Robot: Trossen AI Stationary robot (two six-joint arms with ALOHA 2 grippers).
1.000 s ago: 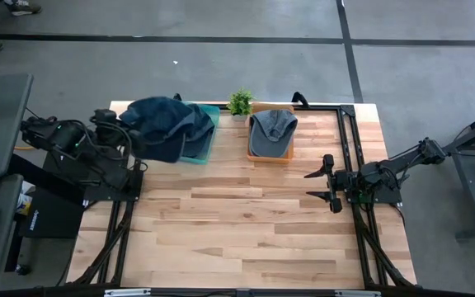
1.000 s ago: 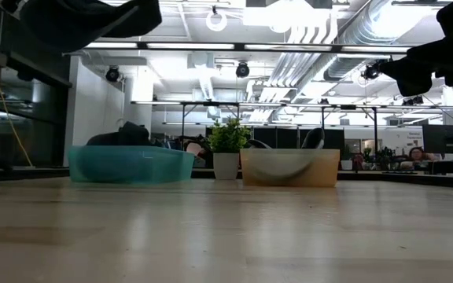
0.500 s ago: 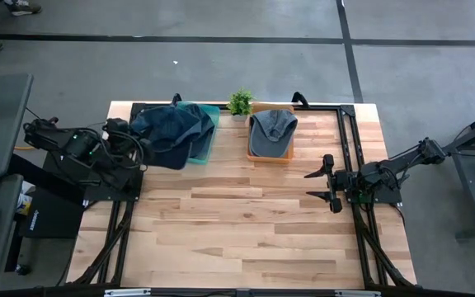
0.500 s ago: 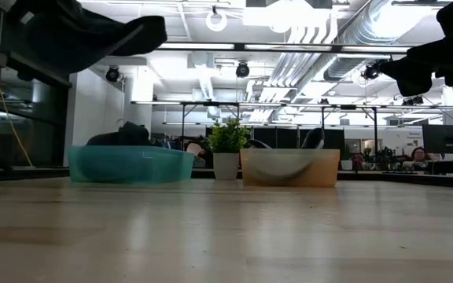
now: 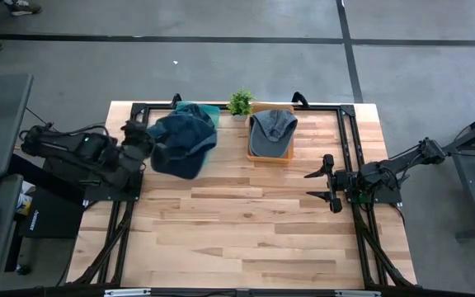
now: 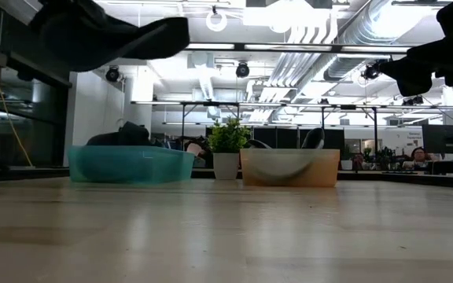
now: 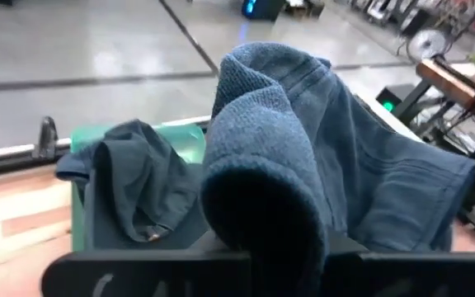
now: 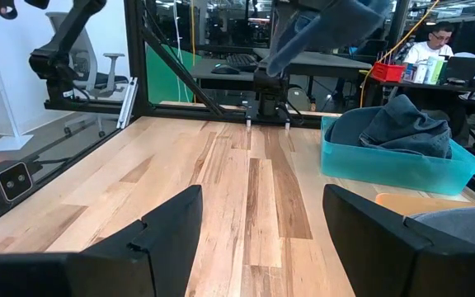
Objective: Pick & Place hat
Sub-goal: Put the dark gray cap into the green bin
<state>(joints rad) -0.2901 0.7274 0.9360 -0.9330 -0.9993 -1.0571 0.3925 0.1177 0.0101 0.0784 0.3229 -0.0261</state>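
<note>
A blue cloth hat (image 5: 181,142) hangs in the air in my left gripper (image 5: 144,139), above the teal bin's (image 5: 207,115) near-left corner. In the low view the hat (image 6: 108,35) shows high above the table. A second dark hat (image 7: 130,181) lies inside the teal bin (image 7: 186,140). A grey hat (image 5: 272,130) rests in the orange bin (image 5: 270,155). My right gripper (image 5: 326,183) waits open over the table's right side, touching nothing. My left gripper is shut on the blue hat, reaching level from the table's left. A thick fold of the cloth (image 7: 262,190) bulges over the fingers and hides the place of contact. The hat is lifted clear, and its free part (image 7: 386,190) spreads out beyond the gripper.
A small potted plant (image 5: 239,103) stands between the two bins at the far edge. A black frame (image 5: 349,148) runs along the far and right sides of the wooden table (image 5: 237,223). The near half of the table shows bare wood.
My left gripper has moved toward the table's right and a little toward the near edge, carrying the blue hat with it. The hat has stayed lifted and has shifted from over the teal bin's left part to its near-left corner.
</note>
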